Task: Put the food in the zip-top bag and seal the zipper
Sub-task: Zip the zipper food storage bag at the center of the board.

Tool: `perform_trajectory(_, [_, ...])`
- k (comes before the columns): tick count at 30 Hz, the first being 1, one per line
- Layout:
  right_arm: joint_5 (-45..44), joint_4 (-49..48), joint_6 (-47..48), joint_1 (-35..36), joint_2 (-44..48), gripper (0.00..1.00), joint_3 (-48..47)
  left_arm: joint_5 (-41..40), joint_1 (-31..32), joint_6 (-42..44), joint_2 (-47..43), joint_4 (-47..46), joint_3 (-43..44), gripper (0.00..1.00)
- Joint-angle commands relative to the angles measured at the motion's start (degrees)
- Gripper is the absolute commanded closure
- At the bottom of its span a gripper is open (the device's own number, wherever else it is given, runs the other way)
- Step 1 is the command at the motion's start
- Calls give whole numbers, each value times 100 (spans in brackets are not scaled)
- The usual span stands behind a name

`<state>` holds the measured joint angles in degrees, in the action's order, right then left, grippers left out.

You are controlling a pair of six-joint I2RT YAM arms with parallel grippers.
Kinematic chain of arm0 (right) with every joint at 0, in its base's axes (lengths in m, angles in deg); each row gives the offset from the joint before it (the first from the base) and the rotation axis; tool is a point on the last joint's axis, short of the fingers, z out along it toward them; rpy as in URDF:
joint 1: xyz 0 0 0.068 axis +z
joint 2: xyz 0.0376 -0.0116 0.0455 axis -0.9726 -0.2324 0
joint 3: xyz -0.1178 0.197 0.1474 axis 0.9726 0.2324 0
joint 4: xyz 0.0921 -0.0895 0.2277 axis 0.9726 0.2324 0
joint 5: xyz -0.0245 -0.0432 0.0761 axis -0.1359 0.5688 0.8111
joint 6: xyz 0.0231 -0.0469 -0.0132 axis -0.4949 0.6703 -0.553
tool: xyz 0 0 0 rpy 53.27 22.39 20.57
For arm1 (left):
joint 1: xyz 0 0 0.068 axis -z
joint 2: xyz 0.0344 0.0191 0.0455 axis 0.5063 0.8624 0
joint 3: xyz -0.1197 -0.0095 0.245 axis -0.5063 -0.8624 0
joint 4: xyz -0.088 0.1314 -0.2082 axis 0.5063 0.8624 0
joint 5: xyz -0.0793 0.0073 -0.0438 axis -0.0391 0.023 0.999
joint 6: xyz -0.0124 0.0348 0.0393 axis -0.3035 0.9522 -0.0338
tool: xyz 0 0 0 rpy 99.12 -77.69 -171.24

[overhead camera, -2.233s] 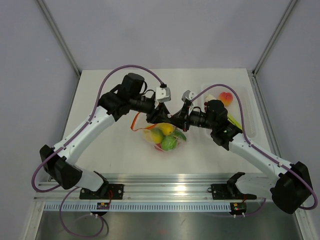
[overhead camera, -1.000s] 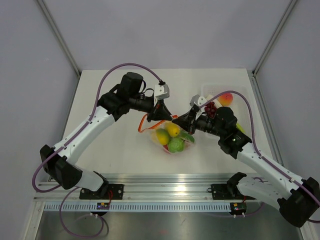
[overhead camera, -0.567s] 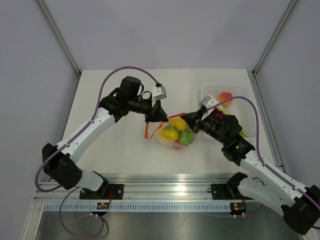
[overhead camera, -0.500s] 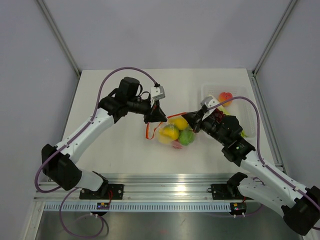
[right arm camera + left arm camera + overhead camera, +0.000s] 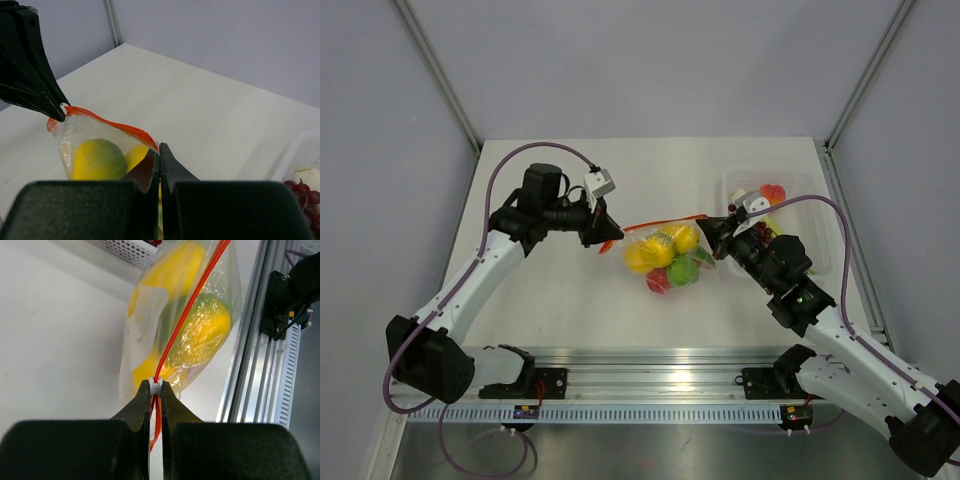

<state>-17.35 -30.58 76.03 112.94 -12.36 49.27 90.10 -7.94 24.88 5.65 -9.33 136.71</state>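
The zip-top bag (image 5: 665, 258) hangs stretched between both grippers, with yellow lemons (image 5: 642, 256), a green piece (image 5: 682, 270) and a red round fruit (image 5: 658, 282) inside. Its zipper (image 5: 655, 224) runs taut along the top. My left gripper (image 5: 608, 234) is shut on the zipper's white slider (image 5: 156, 387) at the left end, the red-orange zipper (image 5: 192, 295) leading away from it. My right gripper (image 5: 710, 230) is shut on the bag's right corner, pinching the end of the zipper (image 5: 107, 120) at the fingertips (image 5: 155, 162). Through the clear bag (image 5: 67, 140) a yellow-green fruit (image 5: 97, 159) shows.
A white tray (image 5: 820, 225) stands at the right behind my right arm, holding purple grapes (image 5: 302, 192) and a red fruit (image 5: 775, 192). The aluminium rail (image 5: 660, 385) runs along the table's near edge.
The left gripper has slid left along the zipper while the right gripper held the other end. The strip is now pulled straight and the bag hangs wider between them.
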Motion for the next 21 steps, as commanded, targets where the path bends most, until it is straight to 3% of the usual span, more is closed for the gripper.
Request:
perform_trajectory(1, [-684,-813,85,-87,43,100,-270,-401,-375,-57,-300,39,-216,100])
perform_trajectory(8, [-912,-1077,67,-113,-186,100,-270,-524,-946,-277,-362,-154,-480,100])
perform_trajectory(21, [-930,-1534,-170,-184,-678,100,-262,-1043,-1386,-575,-212,-269,-550,100])
